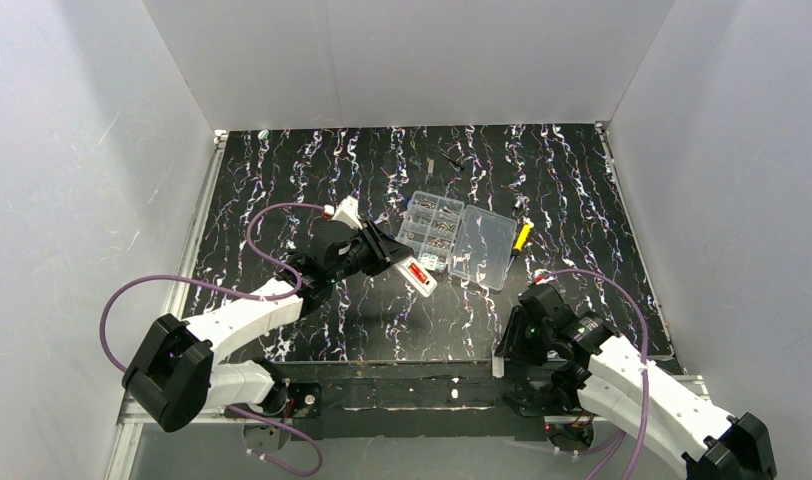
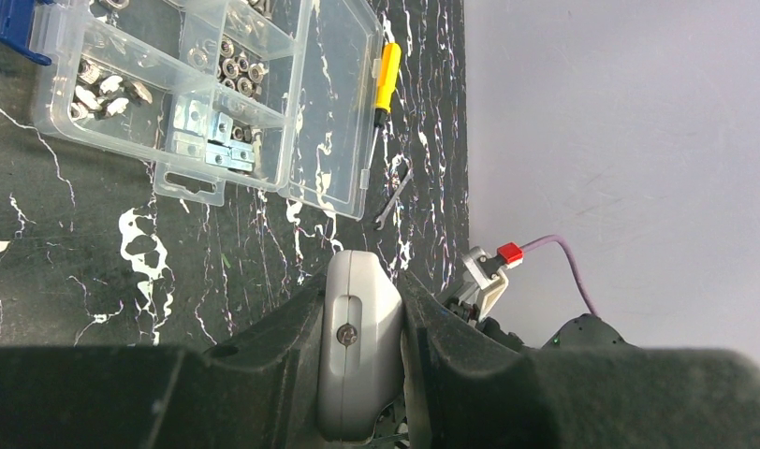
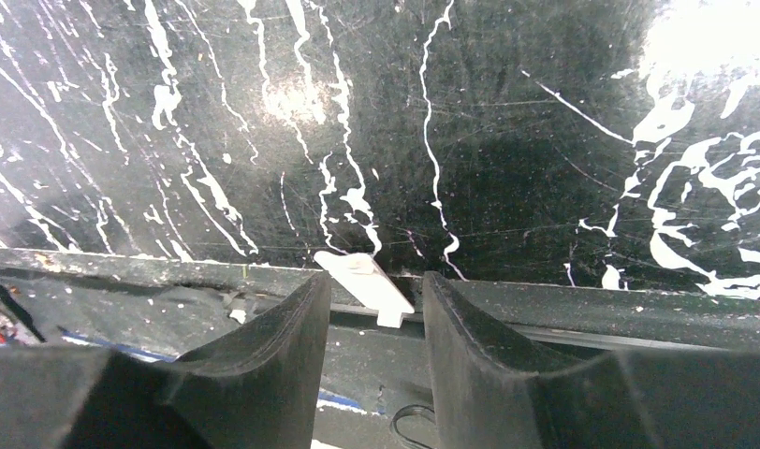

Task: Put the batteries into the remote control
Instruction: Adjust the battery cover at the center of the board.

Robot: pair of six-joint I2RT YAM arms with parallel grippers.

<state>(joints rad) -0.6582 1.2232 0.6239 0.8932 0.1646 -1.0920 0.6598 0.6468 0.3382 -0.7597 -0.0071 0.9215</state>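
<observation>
The left gripper [image 2: 360,282] is clamped on the remote control [image 2: 358,351], whose long axis runs out along the fingers. Seen from above, its free end slants near-right, just beside a clear compartment box [image 1: 460,238]. The right gripper [image 3: 372,279] holds a small white cover piece [image 3: 365,283] between its 2 fingers at the near edge of the black, white-veined table [image 1: 582,200]

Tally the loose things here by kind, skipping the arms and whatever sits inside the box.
Remote: 1
Clear box: 1
Screwdriver: 1
Wrench: 1
White cover piece: 1
Total: 5
Left out as unclear: the blue piece at the box's corner.
</observation>
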